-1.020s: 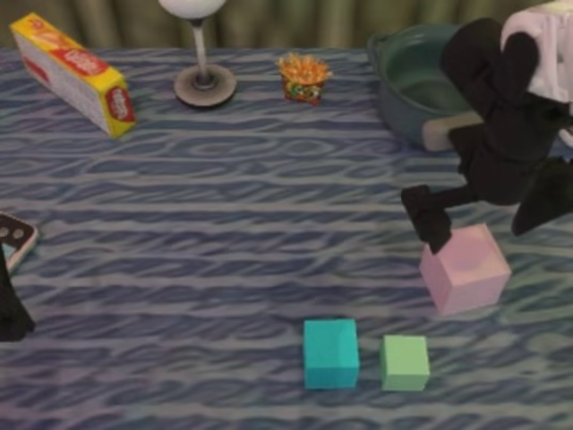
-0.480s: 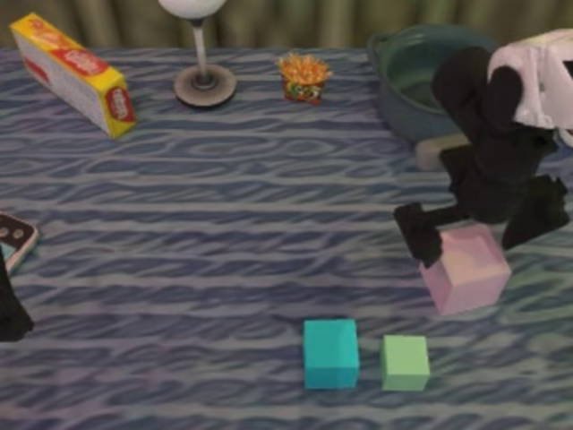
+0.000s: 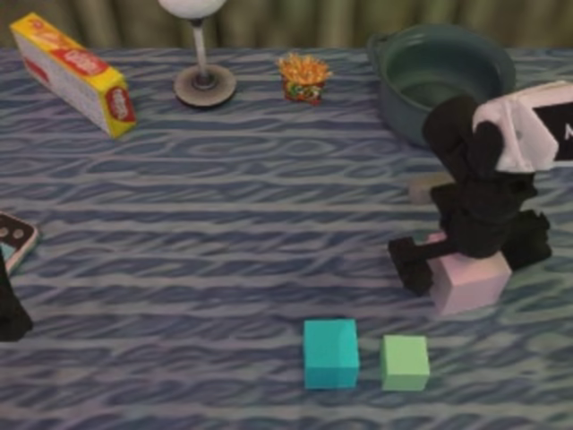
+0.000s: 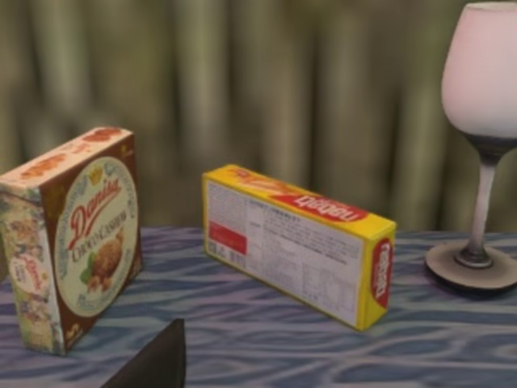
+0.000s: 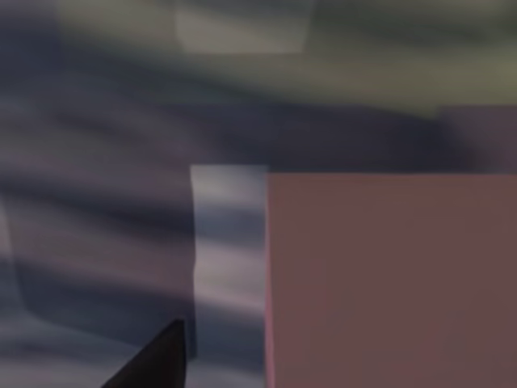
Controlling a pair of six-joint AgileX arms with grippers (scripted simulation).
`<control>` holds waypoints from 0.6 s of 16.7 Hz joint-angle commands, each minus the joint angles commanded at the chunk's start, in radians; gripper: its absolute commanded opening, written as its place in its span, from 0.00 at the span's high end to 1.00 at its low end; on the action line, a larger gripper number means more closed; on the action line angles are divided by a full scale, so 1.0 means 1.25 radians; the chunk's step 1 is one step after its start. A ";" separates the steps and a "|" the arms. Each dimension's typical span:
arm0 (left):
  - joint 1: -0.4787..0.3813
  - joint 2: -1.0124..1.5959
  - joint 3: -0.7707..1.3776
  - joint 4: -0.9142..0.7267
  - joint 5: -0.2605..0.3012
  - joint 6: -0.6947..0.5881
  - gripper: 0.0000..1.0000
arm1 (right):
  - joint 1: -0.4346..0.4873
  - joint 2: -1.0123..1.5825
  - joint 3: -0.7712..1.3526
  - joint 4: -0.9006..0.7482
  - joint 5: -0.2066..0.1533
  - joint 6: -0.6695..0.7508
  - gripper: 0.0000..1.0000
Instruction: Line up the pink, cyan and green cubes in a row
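Top view shows the right gripper (image 3: pixel 470 253) spread wide astride the pale pink cube (image 3: pixel 470 279), one finger on each side. Three matte cubes: one pink at four o'clock on the table, one cyan cube (image 3: pixel 330 353) and one smaller green cube (image 3: pixel 405 362) side by side near six. Left gripper (image 3: pixel 11 313) parked at nine; whether its fingers are apart or together cannot be told.

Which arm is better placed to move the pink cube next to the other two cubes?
The right arm, probably. Its gripper is open, with fingers on both sides of the pink cube, which sits right of the green cube and cyan cube. The left gripper is parked at the table's far left edge.
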 joint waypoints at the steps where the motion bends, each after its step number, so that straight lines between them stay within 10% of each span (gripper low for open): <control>1: 0.000 0.000 0.000 0.000 0.000 0.000 0.00 | 0.000 0.000 0.000 0.000 0.000 0.000 0.00; 10: 0.000 0.000 0.000 0.000 0.000 0.000 0.00 | 0.000 0.000 0.000 0.000 0.000 0.000 0.68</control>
